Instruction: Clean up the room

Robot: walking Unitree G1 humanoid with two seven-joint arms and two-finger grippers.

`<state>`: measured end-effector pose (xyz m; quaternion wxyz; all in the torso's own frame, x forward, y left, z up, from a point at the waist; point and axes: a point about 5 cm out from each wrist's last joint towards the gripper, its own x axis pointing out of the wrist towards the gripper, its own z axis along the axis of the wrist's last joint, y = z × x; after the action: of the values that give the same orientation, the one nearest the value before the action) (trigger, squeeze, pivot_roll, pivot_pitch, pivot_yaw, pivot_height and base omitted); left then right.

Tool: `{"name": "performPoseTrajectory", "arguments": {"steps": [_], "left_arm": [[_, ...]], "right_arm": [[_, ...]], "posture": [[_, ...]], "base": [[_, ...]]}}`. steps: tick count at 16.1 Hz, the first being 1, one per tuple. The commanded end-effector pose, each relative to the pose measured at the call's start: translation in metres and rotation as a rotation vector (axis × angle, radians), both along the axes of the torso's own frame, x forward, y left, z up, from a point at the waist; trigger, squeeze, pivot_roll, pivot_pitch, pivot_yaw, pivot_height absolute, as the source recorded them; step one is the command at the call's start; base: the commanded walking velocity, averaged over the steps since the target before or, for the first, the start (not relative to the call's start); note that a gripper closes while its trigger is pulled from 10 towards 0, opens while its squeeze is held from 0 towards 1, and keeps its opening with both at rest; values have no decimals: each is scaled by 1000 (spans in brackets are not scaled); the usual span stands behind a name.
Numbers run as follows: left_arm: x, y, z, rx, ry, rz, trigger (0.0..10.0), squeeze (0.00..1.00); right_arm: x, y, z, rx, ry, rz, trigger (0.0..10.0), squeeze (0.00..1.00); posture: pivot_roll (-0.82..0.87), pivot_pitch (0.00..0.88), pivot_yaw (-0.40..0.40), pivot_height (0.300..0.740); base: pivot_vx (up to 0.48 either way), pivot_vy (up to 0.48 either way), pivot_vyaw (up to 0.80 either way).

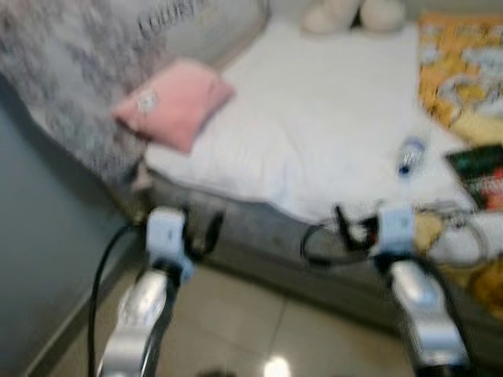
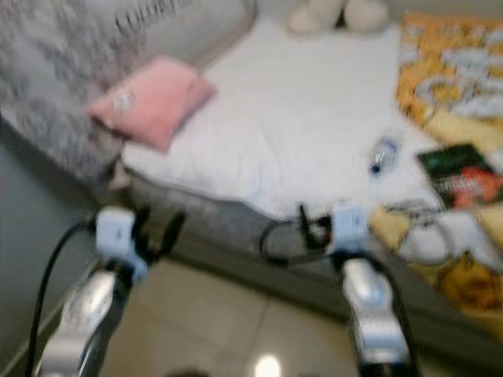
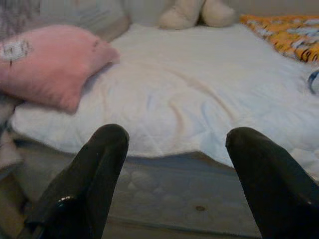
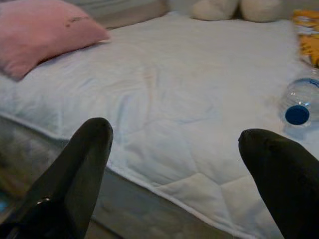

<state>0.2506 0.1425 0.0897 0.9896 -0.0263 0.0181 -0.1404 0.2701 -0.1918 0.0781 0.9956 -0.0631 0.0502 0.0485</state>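
My right gripper (image 4: 174,144) spread wide and empty, water bottle (image 4: 300,104) lying on the white quilt (image 4: 189,84) just ahead, left gripper (image 3: 172,142) equally wide, empty, pink pillow (image 3: 47,62) ahead

Dark lettering on the grey headboard cushion (image 1: 177,20), perhaps "LOUIS", too blurred.

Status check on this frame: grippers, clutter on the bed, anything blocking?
Left gripper and right gripper open, empty, short of the bed. Bottle lying on the white cover, uncollected; book beside it. Nothing between the fingers and the bottle.
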Motion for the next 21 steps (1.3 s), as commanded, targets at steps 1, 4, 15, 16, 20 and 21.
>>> {"name": "performPoseTrajectory", "arguments": {"steps": [1,4,15,16,20,21], "left_arm": [[-2,9,-4,29,14,10,10000,0],[-1,8,-3,20,13,-1,10000,0],[19,0,2,25,-8,-38,10000,0],[19,-1,2,24,-8,-42,10000,0],[20,3,2,0,-2,-9,10000,0],[21,11,0,-59,19,69,10000,0]], "right_arm": [[3,12,2,14,-14,28,10000,0],[3,9,3,-1,-20,23,10000,0],[2,4,4,-28,-45,-27,10000,0],[2,4,3,-28,-45,-26,10000,0],[5,5,8,8,-85,-43,10000,0],[3,2,15,47,-133,-58,10000,0]], "posture": [[-206,0,119,740],[-206,0,116,740],[-215,0,116,740],[-215,0,116,740],[-209,0,117,740],[-210,0,118,740]], "base": [[0,480,-669],[0,480,-650],[128,175,-403],[480,0,0],[480,0,-148],[469,0,-544]]}}
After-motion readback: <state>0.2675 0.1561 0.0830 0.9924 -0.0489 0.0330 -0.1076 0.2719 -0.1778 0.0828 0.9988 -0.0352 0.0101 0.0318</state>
